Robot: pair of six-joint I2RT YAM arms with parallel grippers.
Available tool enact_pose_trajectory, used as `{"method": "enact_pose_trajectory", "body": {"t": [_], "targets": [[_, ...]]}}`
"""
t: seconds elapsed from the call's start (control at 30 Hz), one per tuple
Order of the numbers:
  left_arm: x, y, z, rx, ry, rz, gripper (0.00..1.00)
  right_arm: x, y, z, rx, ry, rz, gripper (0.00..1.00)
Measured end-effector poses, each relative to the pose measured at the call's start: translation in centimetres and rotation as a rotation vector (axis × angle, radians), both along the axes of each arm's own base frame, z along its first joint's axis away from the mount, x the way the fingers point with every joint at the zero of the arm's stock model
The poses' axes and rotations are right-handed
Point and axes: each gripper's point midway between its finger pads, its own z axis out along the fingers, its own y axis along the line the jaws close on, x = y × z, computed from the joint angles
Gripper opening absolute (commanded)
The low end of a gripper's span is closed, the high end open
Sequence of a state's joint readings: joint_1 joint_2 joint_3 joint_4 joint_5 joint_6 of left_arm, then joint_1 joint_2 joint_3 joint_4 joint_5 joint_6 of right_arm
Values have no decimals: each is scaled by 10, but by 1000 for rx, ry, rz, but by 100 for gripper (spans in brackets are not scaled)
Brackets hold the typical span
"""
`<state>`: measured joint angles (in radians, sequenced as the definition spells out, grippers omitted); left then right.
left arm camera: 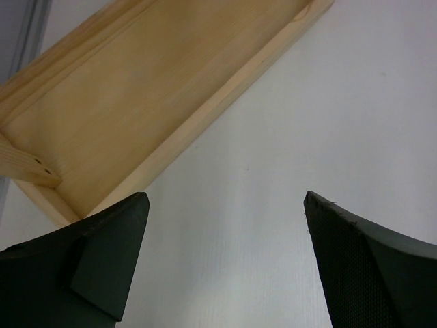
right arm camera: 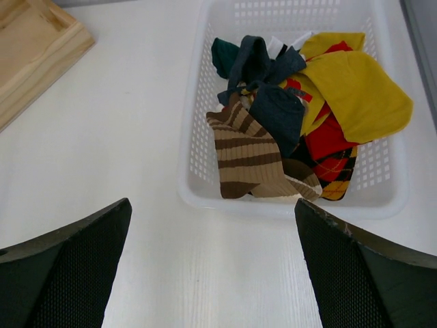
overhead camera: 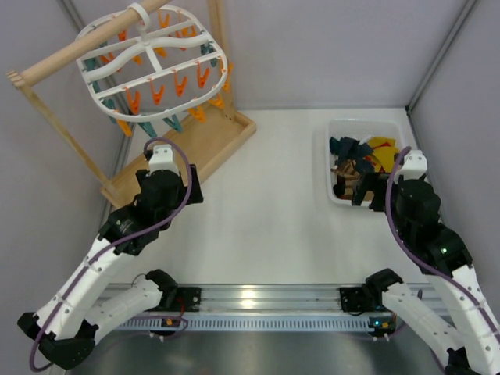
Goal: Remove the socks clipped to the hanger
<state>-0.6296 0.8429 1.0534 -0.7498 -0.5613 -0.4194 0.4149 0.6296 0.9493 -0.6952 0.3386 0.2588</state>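
Observation:
The white oval hanger (overhead camera: 152, 66) with orange and teal clips hangs from a wooden rod at the back left; I see no sock on its clips. The socks (overhead camera: 361, 160) lie in a white basket (overhead camera: 340, 129) at the right. In the right wrist view the pile shows a brown-and-cream striped sock (right arm camera: 247, 156), a dark teal one (right arm camera: 263, 75), a mustard yellow one (right arm camera: 358, 89) and a red one (right arm camera: 326, 140). My left gripper (left arm camera: 225, 232) is open and empty above the table beside the wooden base. My right gripper (right arm camera: 213, 239) is open and empty just in front of the basket (right arm camera: 194, 147).
The wooden rod stand has a flat base board (overhead camera: 195, 144) at the back left, also in the left wrist view (left arm camera: 150, 89), and slanted poles (overhead camera: 62, 129). Grey walls close the sides and back. A metal rail (overhead camera: 258, 301) runs along the near edge.

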Motion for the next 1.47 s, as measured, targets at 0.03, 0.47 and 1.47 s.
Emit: {"method": "enact_pose_trajectory", "body": {"t": [0.03,0.47,1.47], "targets": [[-4,5,0,7,-6,7,99,-3,-2,1,-1,-10,2,99],[-25,65,-28,-30,-56,140,99,-37,-21,-5,-42,-108,18,99],[-24,66,-19,-83,-126,96,99,-38,-27,-2,-68,-128,-7,99]]}}
